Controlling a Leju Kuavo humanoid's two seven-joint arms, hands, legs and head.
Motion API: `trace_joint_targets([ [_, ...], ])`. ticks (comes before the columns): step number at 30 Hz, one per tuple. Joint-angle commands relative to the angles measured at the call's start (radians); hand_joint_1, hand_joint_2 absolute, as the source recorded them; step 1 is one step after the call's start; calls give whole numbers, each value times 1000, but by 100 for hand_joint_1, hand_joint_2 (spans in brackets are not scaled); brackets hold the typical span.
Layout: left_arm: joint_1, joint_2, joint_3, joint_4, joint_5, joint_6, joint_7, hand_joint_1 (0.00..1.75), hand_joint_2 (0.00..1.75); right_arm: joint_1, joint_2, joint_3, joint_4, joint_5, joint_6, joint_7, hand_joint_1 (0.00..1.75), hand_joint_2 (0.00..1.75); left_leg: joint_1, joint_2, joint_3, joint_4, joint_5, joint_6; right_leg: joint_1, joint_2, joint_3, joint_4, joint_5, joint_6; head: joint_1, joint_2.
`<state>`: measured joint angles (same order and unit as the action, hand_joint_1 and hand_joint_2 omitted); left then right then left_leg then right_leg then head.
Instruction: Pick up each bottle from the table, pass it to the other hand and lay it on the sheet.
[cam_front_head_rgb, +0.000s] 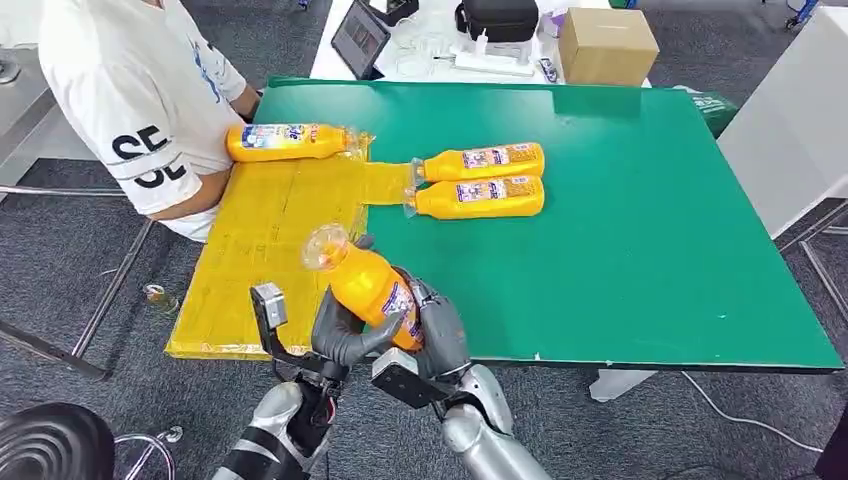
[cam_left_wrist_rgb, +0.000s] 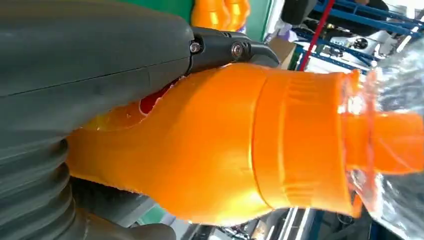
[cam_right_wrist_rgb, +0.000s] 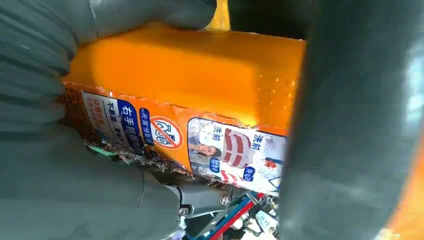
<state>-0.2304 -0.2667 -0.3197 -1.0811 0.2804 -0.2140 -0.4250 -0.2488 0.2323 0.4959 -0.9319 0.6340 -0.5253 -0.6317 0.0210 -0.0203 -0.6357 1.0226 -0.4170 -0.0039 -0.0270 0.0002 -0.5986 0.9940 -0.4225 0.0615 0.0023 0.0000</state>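
Orange bottle (cam_front_head_rgb: 368, 285) in right hand, above yellow sheet (cam_front_head_rgb: 265, 230)

The held bottle (cam_left_wrist_rgb: 215, 150) is glossy orange plastic with a torn, wrinkled paper label (cam_right_wrist_rgb: 200, 145). The sheet (cam_front_head_rgb: 270, 250) looks like shiny yellow film; the table (cam_front_head_rgb: 620, 220) is matt green

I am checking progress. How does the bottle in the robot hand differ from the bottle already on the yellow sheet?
The held bottle is in the air, tilted, gripped by the right robot hand; the sheet bottle lies flat on the yellow sheet, untouched. Both are orange, labelled, with clear caps.
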Motion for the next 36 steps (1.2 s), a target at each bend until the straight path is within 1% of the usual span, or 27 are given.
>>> trace_joint_targets([
  [1, -49, 11, -5, 112, 95, -75, 24, 0, 175, -64, 4, 111, 153, -8, 51, -4, 175, 175, 1, 4, 7, -1, -2, 2, 2, 2, 6, -2, 0, -4, 1, 0],
  [2, -49, 10, -4, 111, 106, -84, 25, 0, 175, -64, 6, 113, 162, -13, 61, -6, 175, 175, 0, 3, 5, -1, -1, 1, 1, 1, 5, -2, 0, -3, 0, 0],
  [3, -47, 9, -1, 102, 136, -101, 21, 0, 175, -71, 8, 124, 192, -33, 102, -15, 175, 175, 0, 2, 3, -1, -1, 1, 1, 1, 3, -1, 0, -2, 1, 0],
  [5, -47, 8, -1, 94, 156, -115, 19, 0, 175, -72, 12, 124, 212, -51, 125, -24, 175, 175, 1, 3, 7, -1, -2, 1, 2, 1, 7, -3, -1, -4, 0, 0],
  [7, -47, 7, -1, 92, 156, -115, 19, 0, 175, -70, 13, 123, 213, -53, 124, -25, 175, 175, 1, 1, 3, 0, -1, 1, 1, 0, 3, -1, -1, -2, 1, 0],
  [10, -47, 7, -1, 92, 156, -115, 19, 0, 175, -70, 13, 123, 213, -53, 124, -25, 175, 175, 1, 1, 5, -1, -2, 1, 2, -1, 6, -2, -1, -3, 0, 0],
  [11, -47, 7, -1, 92, 156, -115, 19, 0, 175, -70, 13, 123, 213, -53, 124, -25, 175, 175, 0, 0, 3, -1, -1, 1, 1, -1, 3, -1, -1, -2, 0, 0],
  [12, -46, 7, -1, 92, 156, -114, 19, 0, 175, -72, 13, 123, 213, -53, 124, -25, 175, 175, 1, 2, 9, -1, -3, 2, 3, -1, 9, -2, -2, -5, 0, 0],
  [13, -46, 7, -1, 92, 156, -114, 19, 0, 175, -72, 13, 123, 213, -53, 124, -25, 175, 175, 1, 0, 4, 0, -1, 1, 1, -1, 4, -1, -1, -3, 0, 0],
  [15, -46, 7, -1, 92, 156, -114, 19, 0, 175, -72, 13, 123, 213, -53, 124, -25, 175, 175, 1, 1, 5, 0, -1, 1, 1, -1, 5, -1, -1, -3, 0, 0],
  [18, -43, 5, -6, 80, 189, -145, 15, 0, 175, -82, 12, 134, 252, -67, 200, -17, 175, 175, 0, 0, 3, 0, -1, 1, 1, -1, 3, -1, -1, -2, 0, 0],
  [19, -40, 2, -5, 74, 198, -154, 12, 0, 175, -85, 13, 139, 269, -59, 195, -17, 175, 175, 1, 1, 5, -1, -2, 1, 2, -1, 6, -2, -1, -3, 1, 0],
  [20, -37, 0, -3, 66, 201, -151, 11, 3, 175, -88, 15, 144, 286, -61, 215, -16, 175, 175, 0, 0, 3, -1, -1, 1, 1, -1, 3, -1, -1, -2, 0, 0],
  [21, -33, -1, -1, 58, 211, -161, 9, 58, 175, -91, 17, 144, 298, -60, 214, -15, 175, 175, 1, 1, 5, 0, -1, 1, 2, -1, 5, -1, -1, -3, 0, 0],
  [22, -32, -1, -2, 54, 214, -164, 9, 175, 175, -92, 18, 145, 304, -60, 217, -16, 175, 175, 1, 0, 2, 0, 0, 1, 1, -2, 2, -1, -1, -2, 0, 0],
  [23, -31, 5, -13, 42, 185, -155, -3, 175, 175, -94, 19, 148, 309, -56, 212, -12, 175, 175, 1, 0, 4, 0, -1, 1, 2, -2, 4, -1, -1, -3, 0, 0],
  [24, -30, 6, -17, 38, 165, -143, -12, 175, 175, -93, 19, 146, 309, -57, 209, -11, 175, 175, 1, 0, 3, 0, -1, 1, 1, -2, 3, -1, -1, -2, 0, 0],
  [27, -26, 3, -19, 33, 128, -120, -23, 175, 175, -92, 18, 143, 300, -52, 206, -2, 175, 175, 2, 1, 7, 0, -3, 2, 3, -2, 8, -2, -2, -5, 0, 0],
  [29, -29, 4, -23, 35, 93, -103, -36, 175, 175, -92, 18, 144, 297, -45, 205, 7, 175, 175, 1, 0, 3, 0, -1, 1, 2, -2, 4, -1, -2, -3, 0, 0],
  [30, -30, 2, -21, 36, 82, -98, -41, 175, 175, -92, 18, 143, 297, -44, 206, 8, 175, 175, 2, 0, 5, 0, -2, 2, 2, -3, 6, -1, -2, -4, 0, 0],
  [31, -30, 0, -19, 37, 78, -102, -43, 175, 175, -93, 18, 143, 297, -40, 206, 10, 175, 175, 1, 0, 3, 0, -1, 1, 1, -2, 3, -1, -2, -3, 0, 0],
  [32, -30, 0, -21, 33, 68, -104, -47, 175, 175, -92, 18, 141, 298, -40, 208, 9, 175, 175, 1, 0, 5, 0, -2, 2, 2, -2, 6, -2, -2, -4, 0, 0],
  [33, -31, -1, -21, 31, 66, -104, -47, 175, 175, -93, 17, 142, 299, -39, 209, 10, 175, 175, 1, 0, 3, 0, -1, 1, 2, -2, 3, -1, -2, -3, 0, 0],
  [34, -30, -1, -22, 29, 62, -104, -47, 175, 175, -93, 17, 142, 300, -37, 208, 11, 175, 175, 2, 0, 5, 0, -2, 2, 3, -3, 6, -1, -2, -4, 0, 0],
  [35, -30, 0, -23, 26, 45, -98, -52, 175, 175, -94, 18, 141, 303, -35, 208, 12, 175, 175, 1, 0, 3, 0, -1, 1, 1, -3, 3, -1, -2, -3, 0, 0],
  [36, -30, 0, -22, 26, 40, -96, -52, 175, 175, -94, 18, 141, 304, -33, 207, 14, 175, 175, 1, 0, 4, 0, -2, 1, 2, -3, 4, -1, -2, -3, 0, 0],
])
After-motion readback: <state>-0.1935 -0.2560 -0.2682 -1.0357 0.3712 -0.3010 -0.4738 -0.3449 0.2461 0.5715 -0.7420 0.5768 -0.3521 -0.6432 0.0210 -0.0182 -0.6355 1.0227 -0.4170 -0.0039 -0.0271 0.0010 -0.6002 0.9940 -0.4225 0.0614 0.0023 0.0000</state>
